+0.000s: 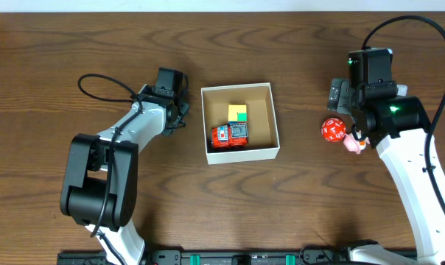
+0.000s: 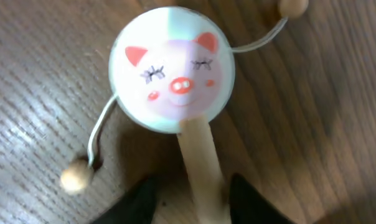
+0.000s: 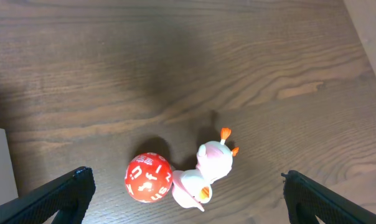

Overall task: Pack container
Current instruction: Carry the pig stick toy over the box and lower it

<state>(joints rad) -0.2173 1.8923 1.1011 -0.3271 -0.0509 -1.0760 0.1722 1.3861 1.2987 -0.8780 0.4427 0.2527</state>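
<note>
Pig-faced drum toy [image 2: 172, 78] shows only at left wrist — hidden overhead.

I make out white numerals on the faces of the red many-sided die [image 3: 148, 178] lying on the worktop [image 3: 175, 62]. In the right wrist view they are too blurred for me to read a single one for certain. The red toy [image 1: 230, 136] inside the container [image 1: 244, 155] carries small dark and pale markings, too tiny overhead to read. No word or number is legible to me.
</note>
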